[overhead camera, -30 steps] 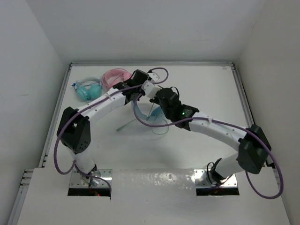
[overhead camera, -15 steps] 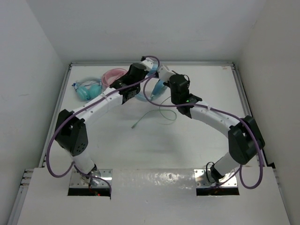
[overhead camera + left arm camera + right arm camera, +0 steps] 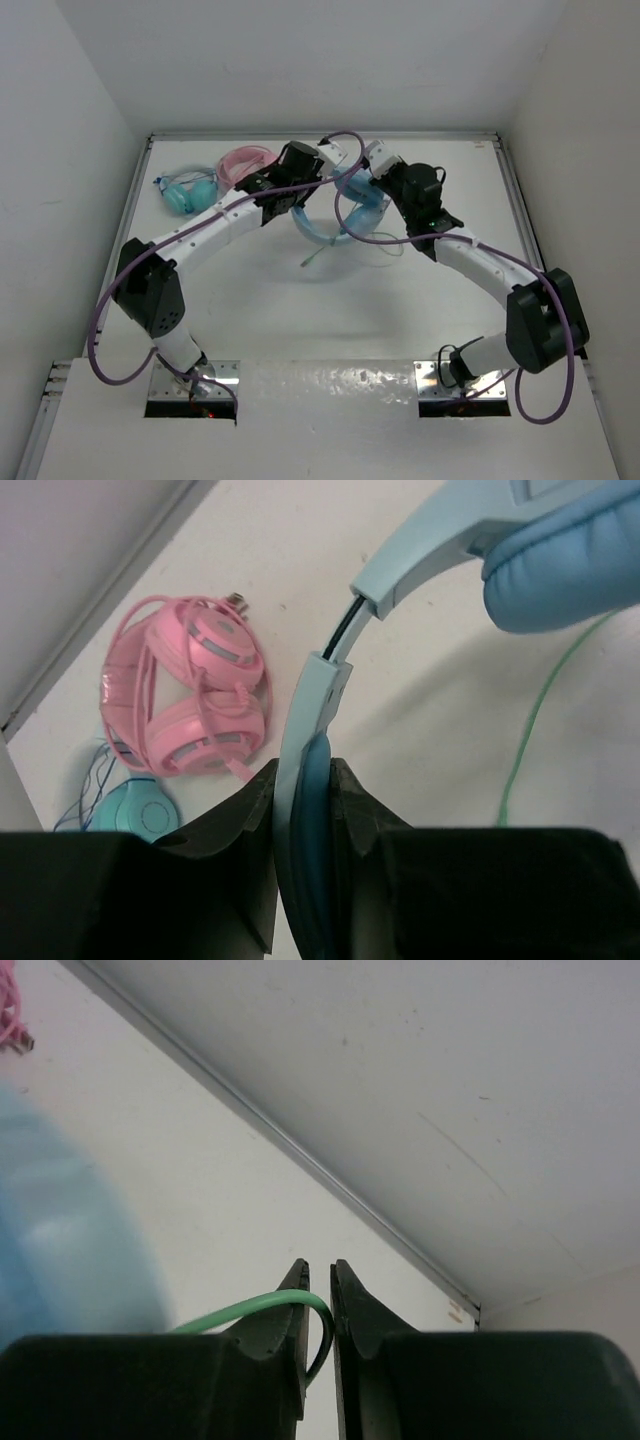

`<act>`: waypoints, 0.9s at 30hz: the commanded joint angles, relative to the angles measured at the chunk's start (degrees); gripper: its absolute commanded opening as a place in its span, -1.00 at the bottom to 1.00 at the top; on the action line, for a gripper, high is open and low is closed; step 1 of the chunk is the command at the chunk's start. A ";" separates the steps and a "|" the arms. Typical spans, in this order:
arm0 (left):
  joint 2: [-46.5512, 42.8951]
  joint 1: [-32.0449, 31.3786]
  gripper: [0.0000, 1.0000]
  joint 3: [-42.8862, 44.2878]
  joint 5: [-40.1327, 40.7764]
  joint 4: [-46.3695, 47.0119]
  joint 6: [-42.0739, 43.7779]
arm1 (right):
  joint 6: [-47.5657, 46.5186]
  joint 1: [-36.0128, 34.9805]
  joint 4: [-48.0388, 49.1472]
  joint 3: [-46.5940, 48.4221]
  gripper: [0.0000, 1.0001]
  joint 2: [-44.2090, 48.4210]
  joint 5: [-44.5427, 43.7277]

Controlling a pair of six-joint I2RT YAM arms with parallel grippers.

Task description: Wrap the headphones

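Teal headphones (image 3: 188, 190) and pink headphones (image 3: 245, 165) lie side by side at 10 to 11 o'clock on the surface (image 3: 400, 320). Left fingers (image 3: 303, 775) are clenched on the headband (image 3: 320, 685) of the light blue headphones (image 3: 352, 208), which sit near 12 o'clock. Right fingers (image 3: 318, 1270) pinch the thin green cable (image 3: 250, 1307), and its slack trails toward 6 o'clock.

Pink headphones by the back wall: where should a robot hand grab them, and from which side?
Probably the thin headband of the pink plastic headphones, coming straight down from above. They lie flat with both round cups side by side, too wide to pinch, while the band is slim.
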State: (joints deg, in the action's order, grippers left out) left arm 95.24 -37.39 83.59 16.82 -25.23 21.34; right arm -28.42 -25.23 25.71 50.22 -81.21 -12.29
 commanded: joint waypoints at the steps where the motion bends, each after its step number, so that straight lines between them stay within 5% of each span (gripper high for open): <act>1: -2.96 -1.20 -1.00 -1.50 -9.60 -11.06 7.75 | -1.11 4.49 8.75 5.68 -0.76 -1.75 -3.70; 6: -3.13 -1.29 -1.00 -1.33 -12.16 -12.12 8.27 | 1.87 5.19 8.48 8.84 -0.33 -7.89 -4.40; 8: -3.22 -1.29 -1.00 -1.24 -13.82 -12.56 8.36 | 3.54 5.63 5.15 11.73 -0.58 -9.84 -3.10; 9: -3.22 -1.29 -1.00 -1.24 -14.61 -12.73 8.10 | 3.99 5.72 3.48 12.36 -0.97 -10.89 -1.26; 13: -2.61 -1.20 -1.00 -1.59 -20.49 -13.09 7.22 | 8.37 5.72 4.42 9.12 -1.00 -10.46 11.38; 18: -1.38 -1.02 -1.00 -1.50 -24.38 -14.22 6.61 | 12.07 5.72 1.72 6.65 -0.90 -9.85 13.70; 21: -0.24 0.38 -1.00 -0.37 -31.13 -16.16 6.08 | 14.52 6.07 -2.50 5.60 -0.41 -7.57 12.82; 23: 1.17 1.43 -1.00 1.04 -36.75 -18.35 5.47 | 16.64 6.42 -7.06 5.50 0.30 -5.02 12.47; 24: 1.61 2.48 -1.00 2.61 -39.21 -19.14 4.94 | 19.08 6.60 -9.34 5.94 0.90 -4.14 10.38; 27: 2.49 3.90 -1.00 2.90 -38.72 -18.37 2.58 | 26.02 7.04 -21.99 10.15 0.98 -0.36 5.89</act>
State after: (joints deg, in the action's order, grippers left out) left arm 97.78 -35.22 83.59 -15.29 -43.92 26.48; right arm -11.73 -19.00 12.67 55.61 -86.98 -2.55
